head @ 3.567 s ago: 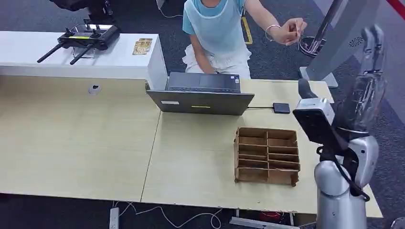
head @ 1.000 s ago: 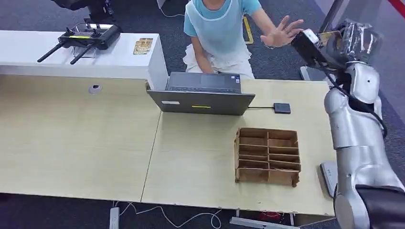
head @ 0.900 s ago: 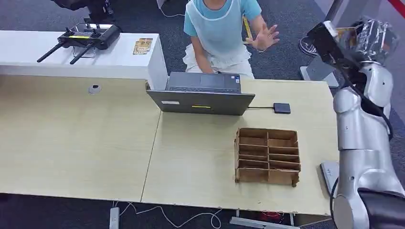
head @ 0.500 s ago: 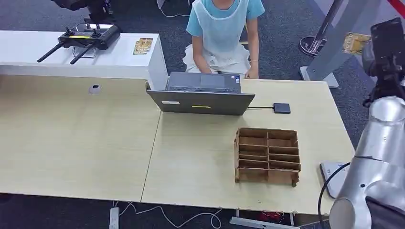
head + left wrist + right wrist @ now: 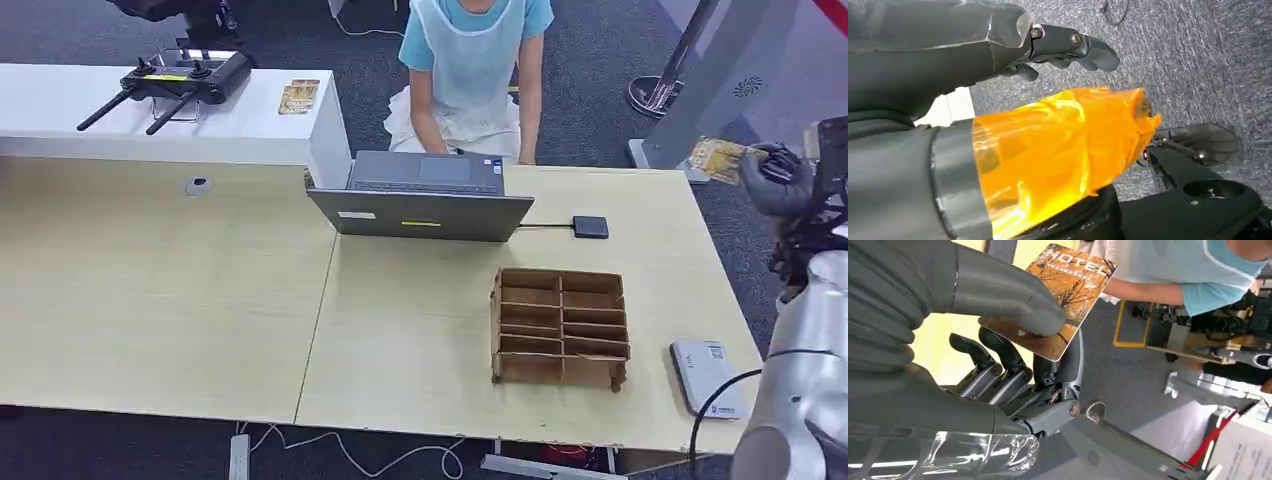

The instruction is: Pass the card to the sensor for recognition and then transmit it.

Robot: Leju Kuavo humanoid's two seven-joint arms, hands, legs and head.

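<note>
The right hand (image 5: pixel 775 178) pinches the orange printed motel card (image 5: pixel 717 158) between thumb and fingers (off the table's right edge). It should lower the card flat over the small grey reader (image 5: pixel 707 376) at the near right corner, keeping the pinch steady.

Pale wood table (image 5: pixel 150 300) carries an open laptop (image 5: pixel 425 200), small black sensor (image 5: pixel 589 226) cabled beside it, and a cardboard divider tray (image 5: pixel 558 326). Grey flat device (image 5: pixel 707 376) lies near the right edge. White counter (image 5: pixel 150 125) behind holds a black controller (image 5: pixel 170 82) and cards (image 5: pixel 298 96).

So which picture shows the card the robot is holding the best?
The right wrist view is best. The card is close up there, pinched by the right hand, and you can read MOTEL on it. The head view shows the card small and far away. In the left wrist view I cannot find it.
</note>
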